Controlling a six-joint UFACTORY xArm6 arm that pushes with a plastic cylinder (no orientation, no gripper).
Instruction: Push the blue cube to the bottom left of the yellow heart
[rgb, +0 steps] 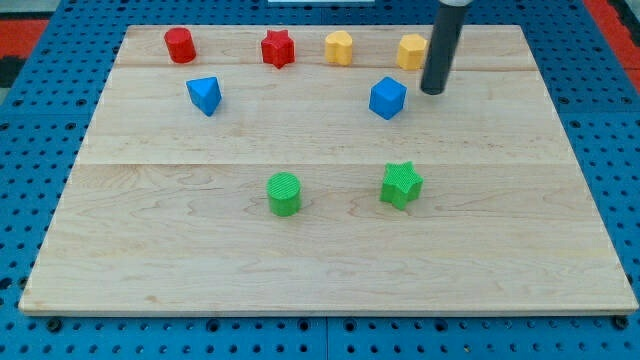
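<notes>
The blue cube sits on the wooden board, right of centre near the view's top. My tip rests on the board just to the cube's right, a small gap apart. Two yellow blocks lie along the top edge. One is up and to the left of the cube. The other is just above the cube, with its right side hidden behind my rod. The left one of them is the heart.
A red cylinder and a red star lie at the top left. A blue triangular block is at the left. A green cylinder and a green star sit near the middle.
</notes>
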